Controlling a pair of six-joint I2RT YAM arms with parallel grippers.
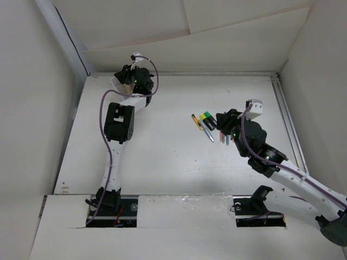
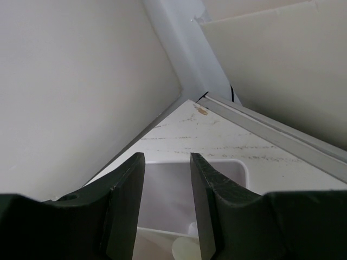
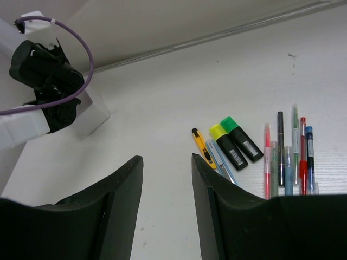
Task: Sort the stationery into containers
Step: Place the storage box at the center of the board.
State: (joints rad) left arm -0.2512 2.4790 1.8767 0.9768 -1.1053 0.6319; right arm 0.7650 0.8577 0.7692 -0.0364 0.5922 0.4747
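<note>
Top view: the tray [image 1: 115,82] sits in the far left corner of the tabletop [image 1: 162,157], mostly hidden under the left pincer [image 1: 132,76]. Well apart, right of centre, the right pincer [image 1: 223,125] hangs just beside the loose stationery: a yellow cutter [image 1: 196,121], two highlighters [image 1: 206,118] and a row of pens [image 1: 223,140].

Left wrist view: the left pincer's jaws stand apart with nothing between them, directly over the tray. A pale round item [image 2: 184,250] lies inside, but too little of it shows to name it.

Right wrist view: the right pincer's jaws are also apart and empty, above bare tabletop just left of the cutter. The pens lie side by side, some touching.

The pens look light and stiff, with smooth round barrels likely to roll or slip, so a hold across mid-barrel seems best. Singling one out from its neighbours may be fiddly. The highlighters are thicker and should be easier to take at the body. The thin-walled tray probably slides at a nudge, so drops should be made from above, without touching it.
</note>
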